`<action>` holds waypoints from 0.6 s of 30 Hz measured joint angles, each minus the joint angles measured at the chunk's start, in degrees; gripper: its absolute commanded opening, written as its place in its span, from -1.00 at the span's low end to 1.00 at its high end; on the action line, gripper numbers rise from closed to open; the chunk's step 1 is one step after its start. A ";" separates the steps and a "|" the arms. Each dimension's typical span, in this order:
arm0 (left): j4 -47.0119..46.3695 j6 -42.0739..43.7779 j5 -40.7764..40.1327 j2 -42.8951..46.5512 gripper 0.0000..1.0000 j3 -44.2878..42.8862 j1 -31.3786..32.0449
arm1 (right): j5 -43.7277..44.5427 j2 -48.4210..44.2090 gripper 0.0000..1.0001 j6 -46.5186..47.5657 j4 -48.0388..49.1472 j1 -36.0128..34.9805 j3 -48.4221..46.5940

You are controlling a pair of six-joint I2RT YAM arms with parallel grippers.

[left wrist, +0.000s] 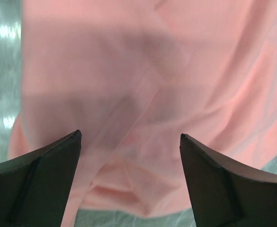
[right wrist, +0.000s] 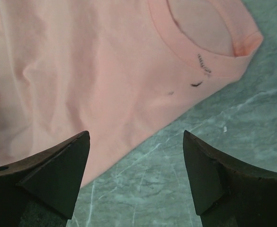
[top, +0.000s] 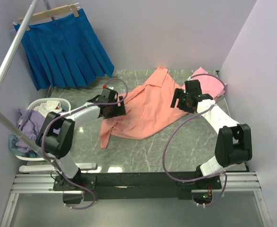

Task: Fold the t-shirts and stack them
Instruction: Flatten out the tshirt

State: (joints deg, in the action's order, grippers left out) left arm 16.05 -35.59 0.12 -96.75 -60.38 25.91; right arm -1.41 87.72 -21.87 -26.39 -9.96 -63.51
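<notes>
The orange-pink tee (right wrist: 91, 71) lies on the grey marbled table (right wrist: 214, 156) and fills the upper left. Its ribbed collar (right wrist: 176, 42) points toward the upper right, with small dark print inside the neck. The gripper (right wrist: 136, 133) hangs above the tee's lower edge, its two dark fingers (right wrist: 58, 175) spread wide and holding nothing.

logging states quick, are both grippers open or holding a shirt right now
Left gripper: open, empty, over the orange shirt.
Right gripper: open, empty, over the orange shirt.

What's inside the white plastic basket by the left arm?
The white plastic laundry basket holds crumpled lavender fabric, white fabric and some blue fabric. Anything beneath them is covered; the left arm hides one side.
</notes>
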 measured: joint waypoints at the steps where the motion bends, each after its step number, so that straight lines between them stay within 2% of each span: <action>1: 0.02 0.00 -0.42 -1.14 0.72 -1.42 0.00 | -0.33 0.07 0.70 -0.04 0.02 -0.15 0.11; 8: 0.31 -1.73 -6.38 -7.39 0.78 -4.26 0.00 | -2.51 0.24 0.74 -0.15 1.86 -0.79 3.67; 10: 0.07 -2.36 -7.80 -7.56 0.69 -4.37 0.07 | -2.62 0.42 0.73 -0.13 1.57 -0.79 4.42; 11: 0.11 -2.67 -8.61 -7.78 0.55 -4.44 0.13 | -2.75 0.55 0.71 -0.13 1.70 -0.79 4.79; 13: 0.61 -3.08 -10.32 -8.70 0.24 -5.33 0.48 | -3.08 0.98 0.54 -0.17 2.27 -0.79 5.62; 14: 1.09 -3.15 -11.37 -9.33 -0.52 -5.99 0.63 | -3.30 1.22 0.48 -0.04 2.47 -0.79 5.92; 15: 1.46 -3.06 -12.15 -9.97 -0.81 -6.73 0.79 | -3.67 1.57 0.34 -0.15 2.84 -0.79 6.27; 16: 1.55 -3.17 -13.14 -10.84 -0.94 -7.58 0.92 | -4.02 1.86 0.28 -0.33 3.32 -0.79 6.73; 17: 1.53 -2.91 -13.86 -11.72 -0.98 -8.20 0.94 | -4.26 2.19 0.24 -0.46 3.54 -0.79 7.08; 18: 1.44 -2.84 -14.32 -12.22 -0.98 -8.87 0.94 | -4.48 2.58 0.12 -0.81 3.91 -0.79 7.48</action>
State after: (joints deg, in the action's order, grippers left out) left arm 17.50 -38.44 -14.20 -108.97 -69.25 26.85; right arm -5.89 90.30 -22.68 -22.48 -10.74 -56.03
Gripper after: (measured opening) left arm 0.081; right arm 0.661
